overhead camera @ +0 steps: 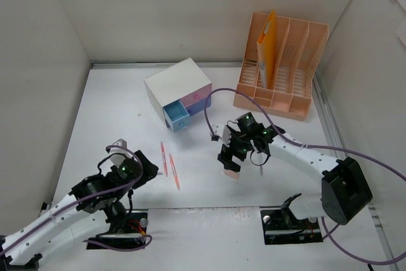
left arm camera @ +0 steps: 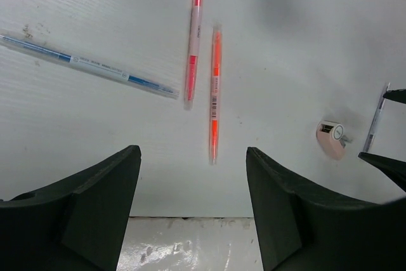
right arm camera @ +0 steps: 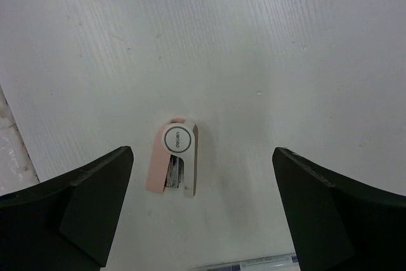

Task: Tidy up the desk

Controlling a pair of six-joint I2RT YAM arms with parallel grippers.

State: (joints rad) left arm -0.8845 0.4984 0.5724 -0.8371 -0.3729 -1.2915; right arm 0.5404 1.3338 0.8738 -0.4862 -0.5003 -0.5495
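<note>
My left pincer (left arm camera: 191, 169) stands open, jaws apart with nothing between them, over the white worktop (overhead camera: 114, 112). The worktop fills the middle of the overhead view. In my left wrist view a pink-red pen (left arm camera: 193, 36) and an orange pen (left arm camera: 215, 93) lie just beside each other at upper centre, nearly parallel. A blue pen (left arm camera: 89, 66) lies slanted at the upper left, its tip near the pink-red one.

My right pincer (right arm camera: 203, 157) is open wide too and grips nothing. A small pink-and-white stapler (right arm camera: 176, 166) lies flat on the worktop below its jaws, touched by neither.

At the top of the overhead view a white drawer box (overhead camera: 179, 93) stands left of a peach file rack (overhead camera: 285, 87). The rack holds a yellow folder (overhead camera: 266, 49) upright.
</note>
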